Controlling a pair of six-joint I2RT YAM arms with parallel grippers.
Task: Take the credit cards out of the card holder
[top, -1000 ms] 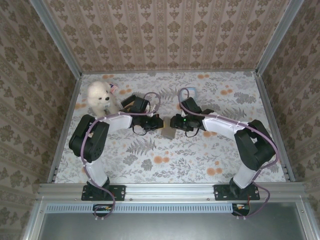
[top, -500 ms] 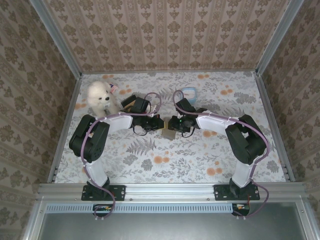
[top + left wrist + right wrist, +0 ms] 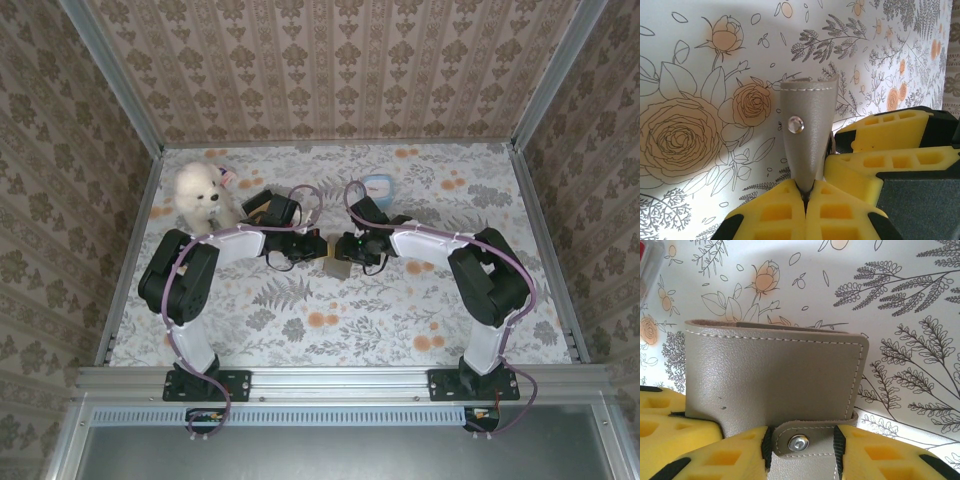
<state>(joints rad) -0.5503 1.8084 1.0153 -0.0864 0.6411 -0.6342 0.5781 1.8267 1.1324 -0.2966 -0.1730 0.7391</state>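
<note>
1. The card holder [image 3: 775, 375] stands on edge on the surface [image 3: 400, 320], midway between the two arms. It is folded shut with its stitched grey face to the right wrist camera.
2. The left hand [image 3: 806, 197] is clenched on the holder's folded spine [image 3: 807, 130], which rises upright from its fingers.
3. Change noted: within the last second the right arm has drawn its elbow inward and the right hand [image 3: 802, 452] has closed up on the holder. Its jaws stand apart on either side of the strap, and we cannot tell whether they bear on it.
4. There is a small light-blue item [image 3: 378, 185] at the back of the surface. We cannot tell whether it is a card.
5. Judgement: both hands are now at the holder, so opening it appears to be the step in hand. No card has been withdrawn yet.
6. Hidden: the fold conceals the pockets and any credit cards inside. The holder's lower edge is masked by fingers.
7. Cut off: a red-edged thing [image 3: 646, 262] sits at the corner of the right wrist view and cannot be identified.
</note>
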